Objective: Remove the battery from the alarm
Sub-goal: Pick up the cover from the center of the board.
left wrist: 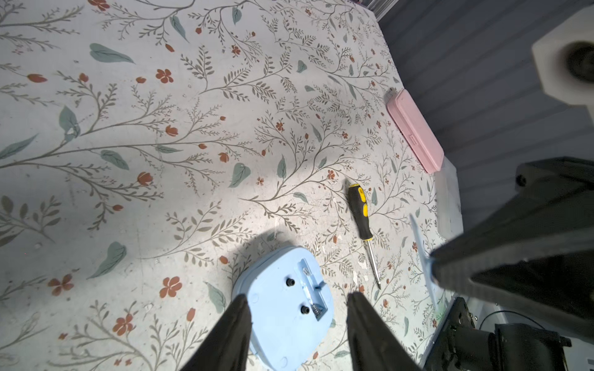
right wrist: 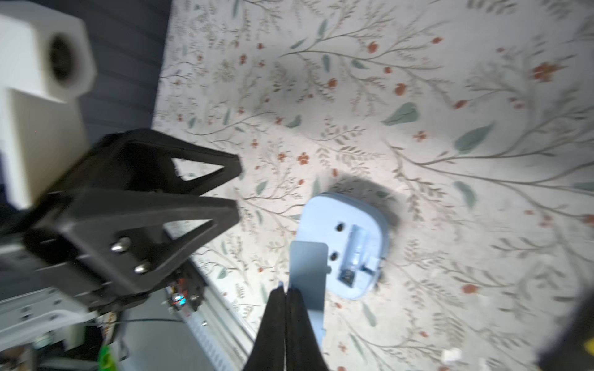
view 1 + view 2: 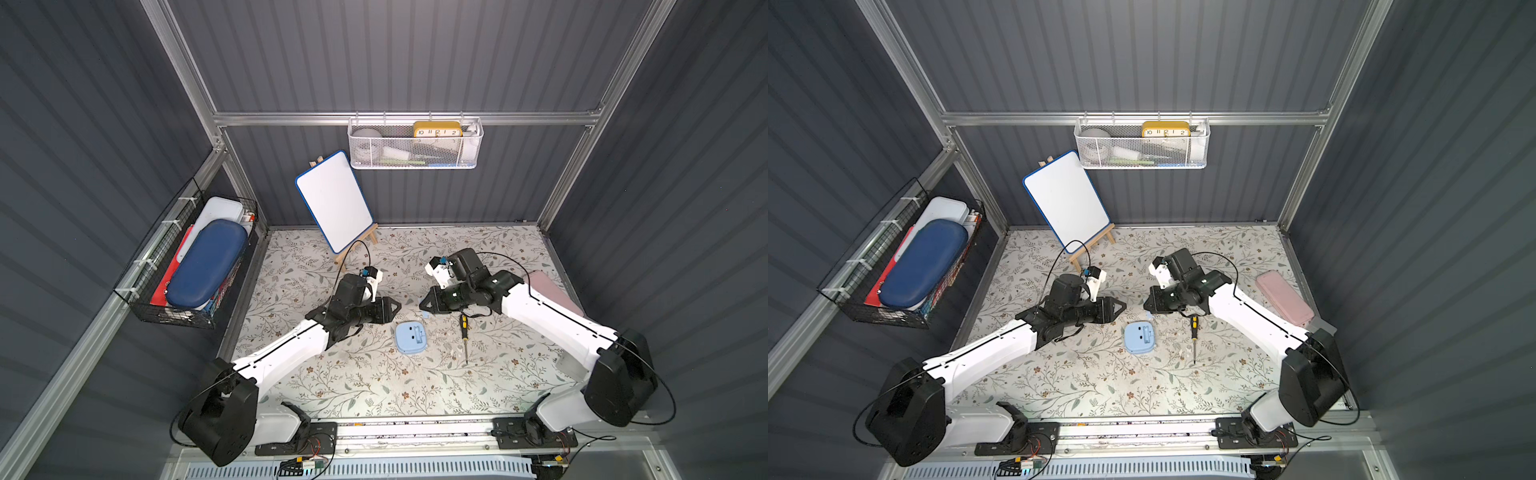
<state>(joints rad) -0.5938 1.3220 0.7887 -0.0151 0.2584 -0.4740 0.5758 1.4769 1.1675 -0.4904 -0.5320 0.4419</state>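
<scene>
Beside face-down light-blue alarm clock (image 3: 410, 338), black-yellow screwdriver (image 3: 464, 332), right gripper (image 2: 284, 290) pinching flat blue cover (image 2: 307, 266), left gripper (image 1: 297, 297) parted, yellow clock (image 3: 437, 129), numerals 10 to 2.

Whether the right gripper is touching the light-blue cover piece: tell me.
Touching. The right wrist view shows the right gripper shut on the cover piece, its edge pinched between the closed fingers.

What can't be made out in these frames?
- Battery: seen nowhere; alarm bay looks bare in left wrist view, blurred in right wrist view.
- Alarm face: turned down onto the table.
- Cover: in both top views nearly all hidden under right pincer.
</scene>
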